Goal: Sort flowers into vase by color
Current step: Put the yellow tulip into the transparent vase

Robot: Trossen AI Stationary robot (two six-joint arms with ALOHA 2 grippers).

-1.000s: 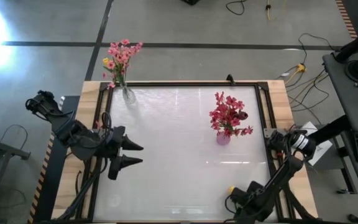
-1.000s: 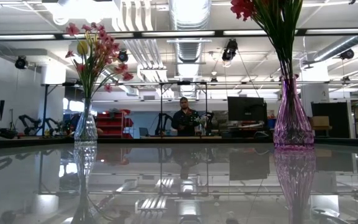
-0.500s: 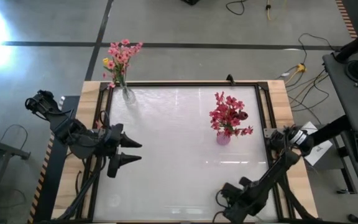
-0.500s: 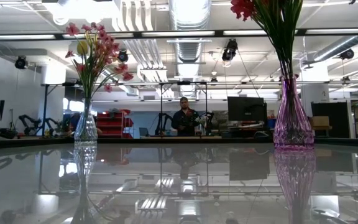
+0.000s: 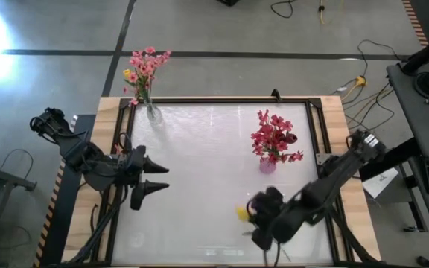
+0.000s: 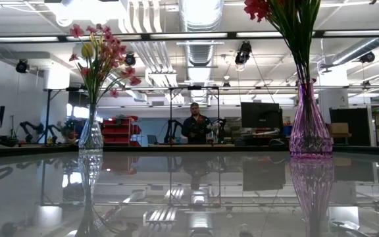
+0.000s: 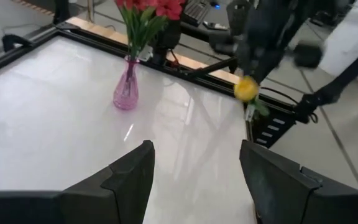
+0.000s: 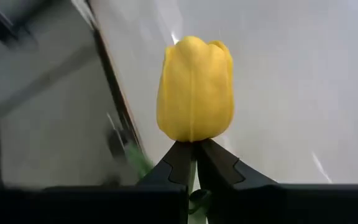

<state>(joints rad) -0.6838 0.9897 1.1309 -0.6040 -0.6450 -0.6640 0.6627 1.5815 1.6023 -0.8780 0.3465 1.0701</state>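
Tulip (image 8: 194, 88), yellow, sits pinched just under its bud in the right gripper (image 8: 194, 163), jaws closed on the stem, ready for carrying to a vase; left gripper (image 7: 194, 171) waits, jaws wide and empty.

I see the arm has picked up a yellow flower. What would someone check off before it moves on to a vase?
1. Right gripper shut on the yellow tulip, just below the bud: ok.
2. Tulip lifted off the table: cannot tell.
3. Clear vase at the far left corner upright, already holding pink sprays and a yellow bud: ok.
4. Purple vase upright, holding red flowers, so wrong for yellow: ok to skip.
5. Left gripper open at the left edge, possibly near the path to the clear vase: cannot tell.
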